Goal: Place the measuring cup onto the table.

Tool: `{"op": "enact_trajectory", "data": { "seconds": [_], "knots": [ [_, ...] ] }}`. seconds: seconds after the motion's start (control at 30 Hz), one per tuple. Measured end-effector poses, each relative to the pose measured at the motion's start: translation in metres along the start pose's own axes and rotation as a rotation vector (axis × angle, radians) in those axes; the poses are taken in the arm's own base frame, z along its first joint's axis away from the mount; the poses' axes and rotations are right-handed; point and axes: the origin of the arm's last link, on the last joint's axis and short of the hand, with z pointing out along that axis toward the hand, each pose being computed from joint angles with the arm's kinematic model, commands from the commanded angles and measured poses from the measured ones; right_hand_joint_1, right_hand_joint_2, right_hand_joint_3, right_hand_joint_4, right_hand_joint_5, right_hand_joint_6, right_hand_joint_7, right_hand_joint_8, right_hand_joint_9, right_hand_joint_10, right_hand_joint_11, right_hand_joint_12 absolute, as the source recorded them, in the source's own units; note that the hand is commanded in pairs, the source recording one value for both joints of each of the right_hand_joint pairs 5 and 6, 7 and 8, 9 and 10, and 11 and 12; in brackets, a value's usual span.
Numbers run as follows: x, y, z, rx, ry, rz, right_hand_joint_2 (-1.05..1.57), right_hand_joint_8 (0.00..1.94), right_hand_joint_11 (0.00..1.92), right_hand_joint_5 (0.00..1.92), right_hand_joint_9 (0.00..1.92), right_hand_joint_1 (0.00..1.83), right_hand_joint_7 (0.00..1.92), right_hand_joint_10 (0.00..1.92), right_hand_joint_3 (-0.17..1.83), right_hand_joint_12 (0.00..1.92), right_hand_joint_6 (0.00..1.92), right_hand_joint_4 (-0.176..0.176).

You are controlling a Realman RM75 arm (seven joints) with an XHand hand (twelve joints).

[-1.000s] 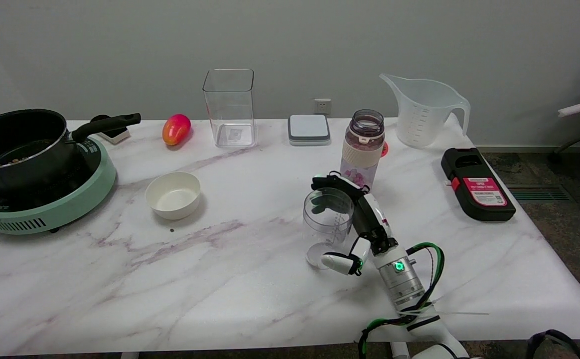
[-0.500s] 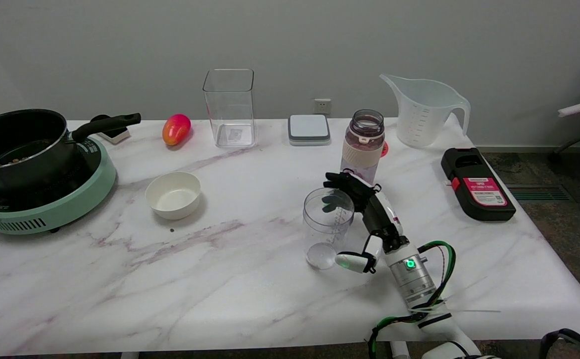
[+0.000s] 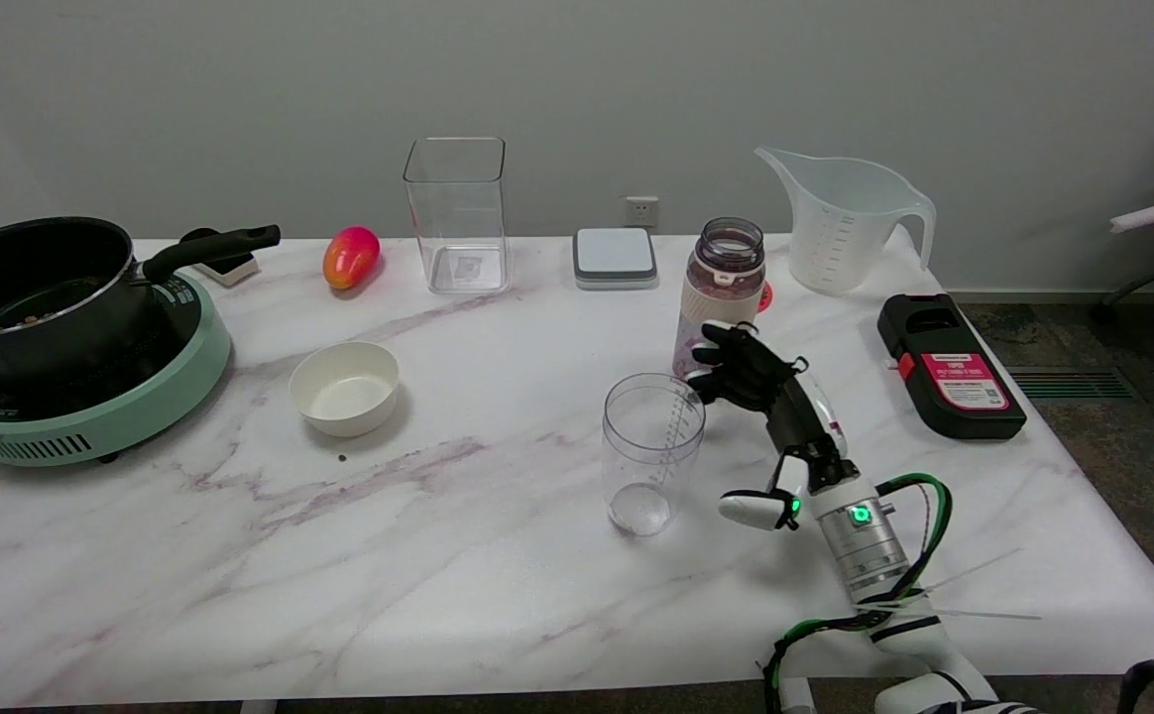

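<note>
Head view: the cup (image 3: 652,452), a clear plastic cylinder with printed marks up its side, stands upright on the white, purple-veined marble surface (image 3: 438,555), near the middle. The right hand (image 3: 773,416) is just right of it, holding nothing; its black fingers (image 3: 726,369) are spread apart, their tips close to the cup's rim, though whether they touch it cannot be told. The white thumb points left, low over the surface.

Just behind the hand stands one bottle (image 3: 721,295) of tinted clear plastic with a pale band, open at the top. At the back are one tall square clear box (image 3: 457,214), one flat grey-and-white square pad (image 3: 615,257), one large translucent jug (image 3: 845,220) with a spout and handle, and one smooth red-orange mango (image 3: 350,257). A round white bowl (image 3: 344,387) sits left of centre. At the far left one black pot (image 3: 37,290) with a long handle rests on a round mint-green cooker (image 3: 111,412). One black rectangular case (image 3: 949,364) with a pink label lies at the right.
</note>
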Motion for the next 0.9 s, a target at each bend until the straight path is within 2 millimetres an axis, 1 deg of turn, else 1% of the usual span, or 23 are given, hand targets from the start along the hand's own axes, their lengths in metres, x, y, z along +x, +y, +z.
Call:
{"op": "enact_trajectory", "data": {
  "seconds": [0.07, 0.17, 0.2, 0.23, 0.27, 0.3, 0.33, 0.37, 0.43, 0.5, 0.53, 0.6, 0.63, 0.67, 0.7, 0.73, 0.77, 0.8, 0.9],
  "knots": [
    [0.007, 0.000, -0.001, -0.001, 0.012, -0.002, -0.76, 0.58, 0.82, 0.41, 0.79, 1.32, 0.58, 0.79, 1.31, 0.82, 0.41, 0.000],
    [0.017, -0.001, -0.003, -0.004, 0.031, -0.001, -0.62, 0.84, 0.82, 0.41, 0.92, 1.32, 0.84, 0.92, 1.16, 0.82, 0.41, 0.000],
    [0.021, -0.001, -0.004, -0.004, 0.037, 0.000, -0.53, 0.92, 0.83, 0.43, 0.97, 1.33, 0.92, 0.97, 1.15, 0.83, 0.43, 0.000],
    [0.025, -0.001, -0.005, -0.003, 0.043, 0.001, -0.35, 1.03, 0.84, 0.48, 1.08, 1.35, 1.03, 1.08, 1.15, 0.84, 0.48, 0.000],
    [0.029, -0.002, -0.006, -0.001, 0.049, 0.003, -0.15, 1.11, 0.89, 0.53, 1.22, 1.37, 1.11, 1.22, 1.08, 0.89, 0.53, 0.000],
    [0.034, -0.002, -0.008, 0.001, 0.055, 0.006, 0.05, 1.18, 1.01, 0.59, 1.32, 1.37, 1.18, 1.32, 0.98, 1.01, 0.59, 0.000],
    [0.038, -0.002, -0.009, 0.005, 0.063, 0.009, 0.19, 1.22, 1.13, 0.65, 1.38, 1.37, 1.22, 1.38, 0.90, 1.13, 0.65, 0.000],
    [0.042, -0.003, -0.011, 0.008, 0.069, 0.012, 0.26, 1.25, 1.20, 0.70, 1.42, 1.37, 1.25, 1.42, 0.87, 1.20, 0.70, 0.000],
    [0.052, -0.005, -0.015, 0.020, 0.085, 0.020, 0.36, 1.32, 1.28, 0.77, 1.47, 1.36, 1.32, 1.47, 0.84, 1.28, 0.77, 0.000],
    [0.064, -0.008, -0.021, 0.041, 0.106, 0.033, 0.52, 1.44, 1.32, 0.92, 1.52, 1.34, 1.44, 1.52, 0.81, 1.32, 0.92, 0.000],
    [0.070, -0.010, -0.025, 0.052, 0.118, 0.040, 0.53, 1.46, 1.33, 0.97, 1.54, 1.32, 1.46, 1.54, 0.83, 1.33, 0.97, 0.000],
    [0.082, -0.015, -0.032, 0.072, 0.142, 0.051, 0.56, 1.57, 1.33, 1.12, 1.56, 1.27, 1.57, 1.56, 0.88, 1.33, 1.12, 0.000],
    [0.087, -0.017, -0.037, 0.082, 0.155, 0.057, 0.64, 1.66, 1.37, 1.26, 1.62, 1.24, 1.66, 1.62, 0.89, 1.37, 1.26, 0.000],
    [0.093, -0.020, -0.041, 0.094, 0.171, 0.065, 0.82, 1.78, 1.45, 1.51, 1.71, 1.19, 1.78, 1.71, 0.83, 1.45, 1.51, 0.000],
    [0.098, -0.022, -0.045, 0.103, 0.185, 0.070, 1.03, 1.87, 1.53, 1.76, 1.77, 1.14, 1.87, 1.77, 0.74, 1.53, 1.76, 0.000],
    [0.103, -0.025, -0.049, 0.117, 0.205, 0.079, 1.18, 1.91, 1.58, 1.91, 1.82, 1.12, 1.91, 1.82, 0.66, 1.58, 1.91, 0.000],
    [0.109, -0.029, -0.052, 0.133, 0.228, 0.085, 1.23, 1.92, 1.64, 1.92, 1.88, 1.12, 1.92, 1.88, 0.59, 1.64, 1.92, 0.000],
    [0.114, -0.032, -0.056, 0.145, 0.248, 0.088, 1.24, 1.92, 1.65, 1.92, 1.88, 1.12, 1.92, 1.88, 0.56, 1.65, 1.92, 0.000],
    [0.131, -0.044, -0.065, 0.191, 0.330, 0.092, 1.23, 1.92, 1.66, 1.92, 1.90, 1.13, 1.92, 1.90, 0.55, 1.66, 1.92, 0.000]
  ]
}}
